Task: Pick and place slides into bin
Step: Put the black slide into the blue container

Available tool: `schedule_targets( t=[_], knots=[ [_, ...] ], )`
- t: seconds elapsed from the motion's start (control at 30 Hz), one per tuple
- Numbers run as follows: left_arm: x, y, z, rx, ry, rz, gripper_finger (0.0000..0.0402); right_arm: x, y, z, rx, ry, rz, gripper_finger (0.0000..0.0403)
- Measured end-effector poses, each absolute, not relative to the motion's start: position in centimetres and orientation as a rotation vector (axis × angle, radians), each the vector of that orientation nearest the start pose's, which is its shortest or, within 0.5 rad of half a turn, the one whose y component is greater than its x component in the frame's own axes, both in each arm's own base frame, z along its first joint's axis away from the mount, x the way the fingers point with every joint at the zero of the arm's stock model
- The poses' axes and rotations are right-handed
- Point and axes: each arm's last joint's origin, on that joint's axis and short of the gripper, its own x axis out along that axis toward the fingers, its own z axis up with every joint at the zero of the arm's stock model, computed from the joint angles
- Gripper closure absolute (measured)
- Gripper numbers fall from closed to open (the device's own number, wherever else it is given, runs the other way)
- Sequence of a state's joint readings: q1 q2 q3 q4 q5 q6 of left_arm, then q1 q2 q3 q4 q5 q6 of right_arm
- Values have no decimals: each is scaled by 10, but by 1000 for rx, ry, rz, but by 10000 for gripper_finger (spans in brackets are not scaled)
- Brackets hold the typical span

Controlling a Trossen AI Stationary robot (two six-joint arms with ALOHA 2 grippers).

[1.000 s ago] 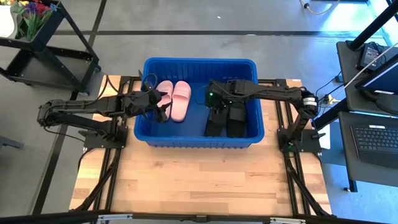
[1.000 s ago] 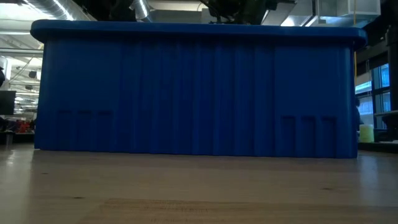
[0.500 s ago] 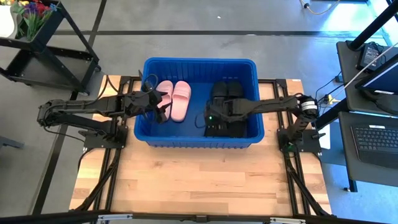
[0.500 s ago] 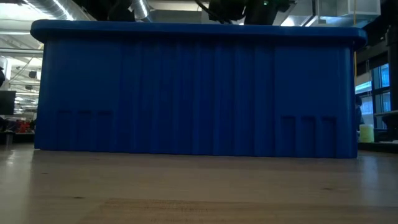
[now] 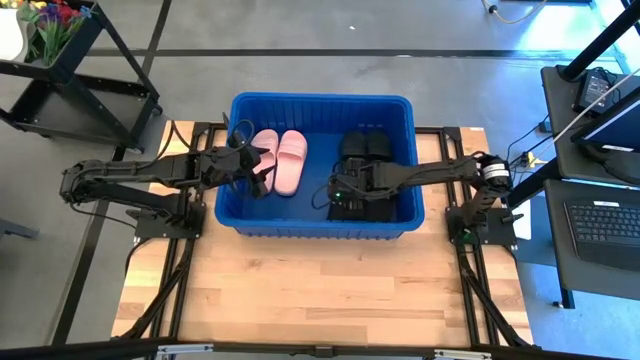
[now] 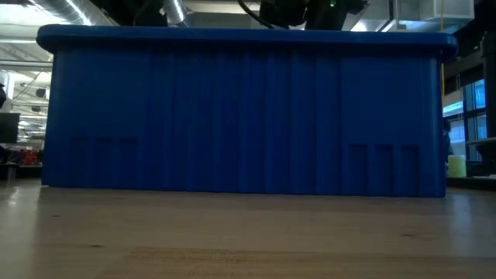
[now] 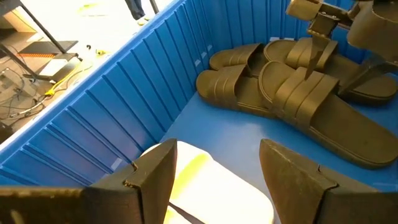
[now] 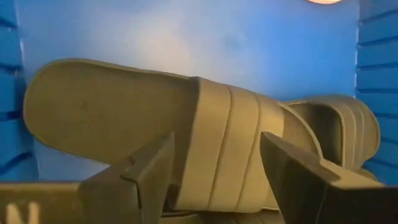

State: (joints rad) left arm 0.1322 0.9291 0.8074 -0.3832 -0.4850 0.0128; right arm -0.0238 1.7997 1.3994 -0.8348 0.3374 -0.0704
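The blue bin (image 5: 320, 98) stands on the table's far half; the low view shows only its near wall (image 6: 248, 116). Two pale pink slides (image 5: 278, 160) lie side by side in its left part, and several black slides (image 5: 366, 147) lie in its right part. My left gripper (image 7: 214, 162) hovers open over a pale slide (image 7: 199, 180). My right gripper (image 8: 214, 152) is open and points steeply down over the nearer black slides (image 5: 378, 205). Its fingers stand on either side of one slide's wide strap (image 8: 230, 143).
Bare wooden table top (image 5: 320, 280) stretches between the bin and the near edge. A black cart (image 5: 80, 90) stands past the far left corner, and a desk with a keyboard (image 5: 605, 220) lies to the right. My right arm (image 7: 348, 18) shows in the left wrist view.
My right gripper has moved inside the bin toward the table's near edge and down. It has gone from over the far black slides to over the nearer ones, so the far pair now shows. Its fingers have stayed open.
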Motion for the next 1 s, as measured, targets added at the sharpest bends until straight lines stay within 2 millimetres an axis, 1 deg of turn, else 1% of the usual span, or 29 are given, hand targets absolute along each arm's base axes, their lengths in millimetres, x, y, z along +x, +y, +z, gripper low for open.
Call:
schedule_targets(
  t=[0.1, 0.3, 0.43, 0.57, 0.7, 1.0],
  knots=[
    [191, 39, 300, 102, 509, 600, 178, 363, -18, 225, -288, 1258, -245, 164],
    [191, 39, 300, 102, 510, 600, 178, 366, -23, 206, -293, 1332, -243, 164],
    [191, 39, 300, 102, 510, 600, 178, 365, -24, 206, -329, 1345, -283, 164],
    [191, 39, 300, 102, 509, 600, 178, 359, -26, 207, -381, 1412, -327, 164],
    [191, 39, 300, 102, 509, 601, 178, 353, -27, 207, -389, 1467, -322, 164],
    [191, 39, 300, 101, 508, 601, 178, 349, -27, 207, -402, 1514, -311, 164]
  ],
)
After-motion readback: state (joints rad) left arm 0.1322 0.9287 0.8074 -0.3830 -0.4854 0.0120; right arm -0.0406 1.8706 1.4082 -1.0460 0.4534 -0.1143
